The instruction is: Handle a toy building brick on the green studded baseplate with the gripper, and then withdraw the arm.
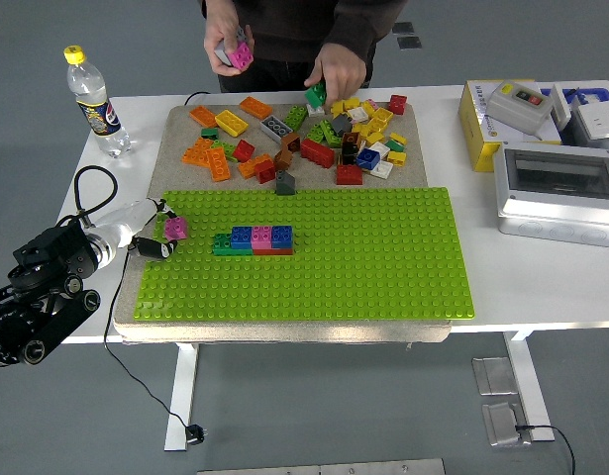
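1. Reaching in from the left edge, the left robot hand [153, 230] sits at the baseplate's left border, its black fingers [146, 210] open beside a small pink brick [175, 228] and not gripping it. The right arm is out of view.
2. The pink brick rests on the studs of the green baseplate [383, 267], near the upper left corner; whether it is pressed fully home cannot be told.
3. Just right of it stands a short row of joined bricks [254, 239] in green, blue, pink and red, close to the pink brick but apart from it.
4. The baseplate lies on a beige mat [180, 139] on the white counter [453, 114]. A heap of loose bricks [314, 139] covers the mat's far half.
5. A person at the far side holds a brick in one hand [228, 45] and touches the heap with the other hand [336, 74].
6. A water bottle [94, 101] stands far left; grey and yellow boxes [557, 173] sit right.
7. Likely risk: if the robot hand pulls away and its open fingers catch it, the brick could lift off the studs or tip sideways. A loose seating would make this more probable.
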{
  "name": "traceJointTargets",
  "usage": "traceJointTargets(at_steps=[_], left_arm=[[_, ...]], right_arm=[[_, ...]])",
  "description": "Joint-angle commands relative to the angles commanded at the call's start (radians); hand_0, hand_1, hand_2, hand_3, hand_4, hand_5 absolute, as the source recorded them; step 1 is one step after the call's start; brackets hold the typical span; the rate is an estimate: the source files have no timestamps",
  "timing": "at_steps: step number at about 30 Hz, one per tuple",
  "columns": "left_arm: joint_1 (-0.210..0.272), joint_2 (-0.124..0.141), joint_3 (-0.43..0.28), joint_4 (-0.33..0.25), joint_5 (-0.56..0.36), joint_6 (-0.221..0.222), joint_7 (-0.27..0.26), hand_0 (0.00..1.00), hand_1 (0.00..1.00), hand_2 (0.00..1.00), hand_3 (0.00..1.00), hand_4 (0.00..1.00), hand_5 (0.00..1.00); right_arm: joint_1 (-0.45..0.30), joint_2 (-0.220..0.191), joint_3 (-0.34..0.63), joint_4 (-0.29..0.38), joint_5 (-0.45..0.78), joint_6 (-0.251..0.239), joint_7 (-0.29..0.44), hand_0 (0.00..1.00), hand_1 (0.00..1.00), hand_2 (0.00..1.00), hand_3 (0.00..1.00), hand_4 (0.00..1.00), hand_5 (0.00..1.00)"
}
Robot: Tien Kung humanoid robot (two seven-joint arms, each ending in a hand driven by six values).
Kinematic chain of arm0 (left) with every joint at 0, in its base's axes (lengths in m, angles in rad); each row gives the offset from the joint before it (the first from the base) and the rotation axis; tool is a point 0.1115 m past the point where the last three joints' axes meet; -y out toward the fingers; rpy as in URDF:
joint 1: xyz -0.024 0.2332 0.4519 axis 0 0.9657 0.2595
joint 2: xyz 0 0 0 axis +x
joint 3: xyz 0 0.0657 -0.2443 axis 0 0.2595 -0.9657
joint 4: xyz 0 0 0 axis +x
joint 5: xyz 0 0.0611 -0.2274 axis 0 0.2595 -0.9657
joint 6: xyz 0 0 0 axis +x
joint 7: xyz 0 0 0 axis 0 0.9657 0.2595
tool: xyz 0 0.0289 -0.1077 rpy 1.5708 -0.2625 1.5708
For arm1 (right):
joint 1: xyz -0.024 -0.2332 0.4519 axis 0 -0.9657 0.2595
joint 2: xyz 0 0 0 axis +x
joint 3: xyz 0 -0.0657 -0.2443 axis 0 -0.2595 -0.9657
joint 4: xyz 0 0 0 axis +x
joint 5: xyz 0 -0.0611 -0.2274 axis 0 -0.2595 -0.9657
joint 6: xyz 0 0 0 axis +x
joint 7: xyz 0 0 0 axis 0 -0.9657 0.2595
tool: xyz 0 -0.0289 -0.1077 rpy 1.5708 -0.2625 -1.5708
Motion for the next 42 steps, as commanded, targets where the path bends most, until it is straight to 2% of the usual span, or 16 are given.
traceJointTargets(at_steps=[20,21,26,27,30,36,42], left_arm=[[-0.006,-0.006,0.013,0.016,-0.052,-0.003,-0.010,0.998,0.987,0.998,0.690,0.532,0.238],[-0.007,-0.006,0.013,0.016,-0.052,-0.002,-0.011,0.998,0.985,0.998,0.606,0.474,0.232],[-0.008,-0.004,0.004,0.015,-0.059,0.006,-0.020,0.998,0.985,0.998,0.606,0.474,0.232],[-0.008,-0.003,0.002,0.015,-0.060,0.008,-0.021,0.998,0.984,0.994,0.537,0.449,0.231],[-0.007,0.000,-0.009,0.008,-0.058,0.011,-0.024,0.998,0.984,0.994,0.537,0.449,0.231],[0.007,0.010,-0.052,-0.031,-0.040,0.009,-0.014,0.998,0.983,0.993,0.505,0.445,0.233],[0.058,0.037,-0.126,-0.140,-0.012,-0.021,0.042,0.998,0.983,0.993,0.504,0.448,0.235]], right_arm=[[-0.002,0.002,0.007,0.000,-0.016,-0.001,0.003,0.705,0.696,0.761,0.722,0.439,0.841],[-0.002,0.002,0.007,0.000,-0.016,-0.001,0.003,0.706,0.696,0.761,0.723,0.440,0.841],[0.000,0.001,0.003,0.000,-0.013,-0.001,0.004,0.706,0.696,0.761,0.723,0.440,0.841],[0.000,0.001,0.004,0.000,-0.013,-0.001,0.004,0.704,0.696,0.761,0.722,0.439,0.842],[0.002,0.001,0.012,0.000,-0.021,-0.001,0.003,0.704,0.696,0.761,0.722,0.439,0.842],[0.003,-0.001,0.040,0.000,-0.046,-0.002,0.000,0.704,0.696,0.761,0.722,0.440,0.842],[0.000,-0.005,0.063,0.000,-0.059,-0.004,0.001,0.704,0.696,0.762,0.721,0.439,0.843]])
